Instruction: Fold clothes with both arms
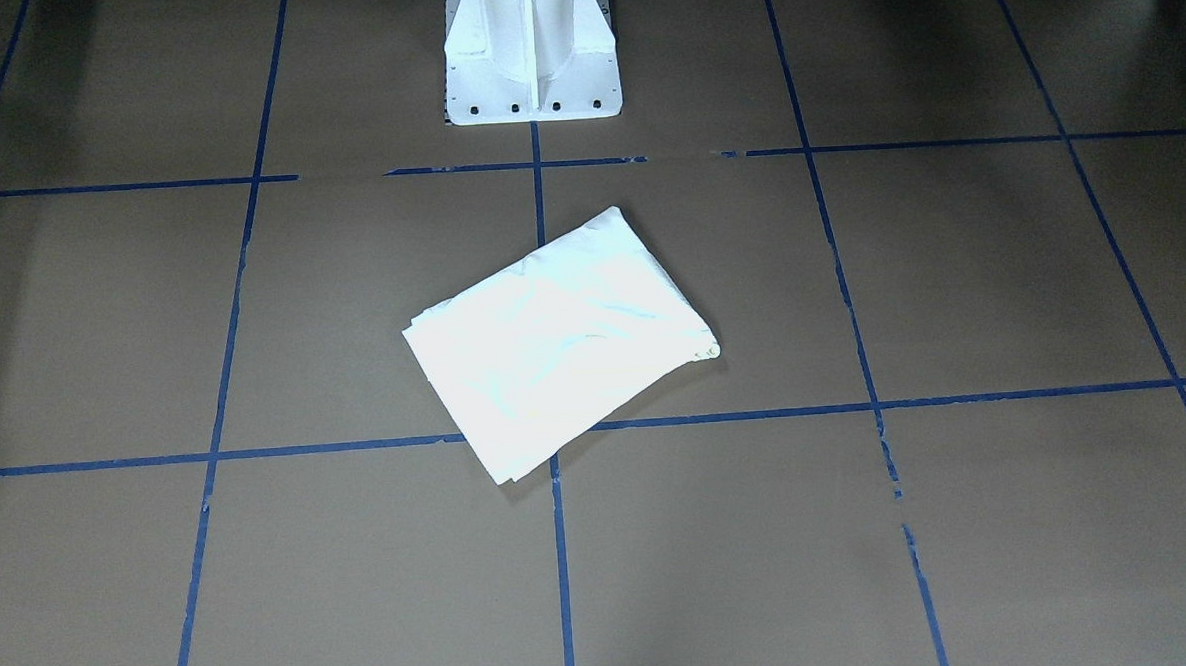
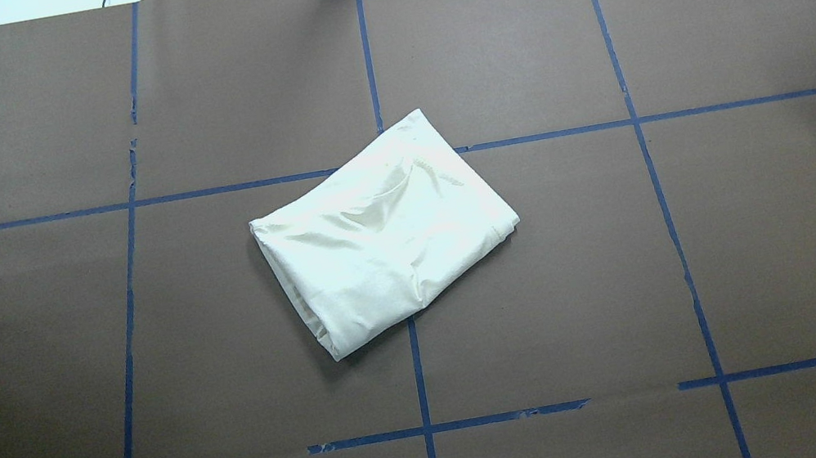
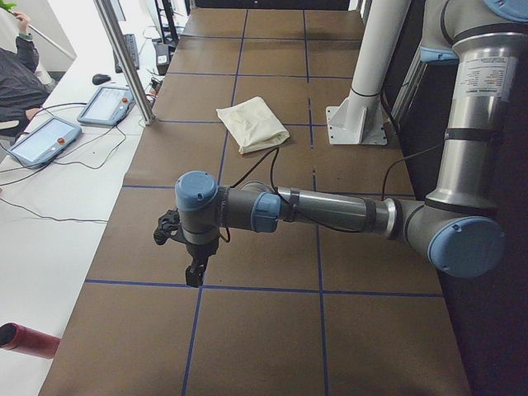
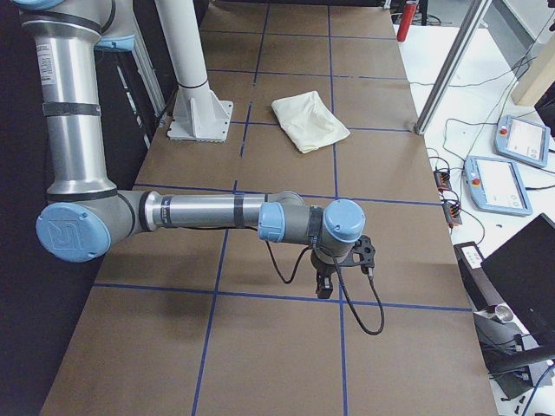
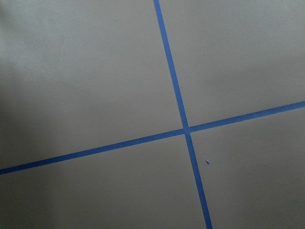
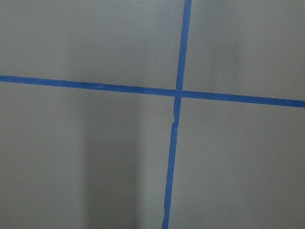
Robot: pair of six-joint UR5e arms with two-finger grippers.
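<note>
The cream-white shirt (image 1: pixel 563 344) lies folded into a tilted rectangle at the table's middle, plain side up, its print hidden. It also shows in the overhead view (image 2: pixel 384 233) and in both side views (image 3: pixel 254 124) (image 4: pixel 310 121). My left gripper (image 3: pixel 194 272) hangs over bare table far from the shirt, at the table's left end. My right gripper (image 4: pixel 325 286) hangs over bare table at the right end. Both show only in the side views, so I cannot tell whether they are open or shut. Both wrist views show only brown table and blue tape.
The white pedestal base (image 1: pixel 531 65) stands behind the shirt on the robot's side. Blue tape lines (image 2: pixel 415 344) grid the brown table. Tablets (image 3: pixel 49 136) (image 4: pixel 499 182), cables and a metal post (image 3: pixel 124 58) stand off the table's far edge, where a person (image 3: pixel 16 74) sits.
</note>
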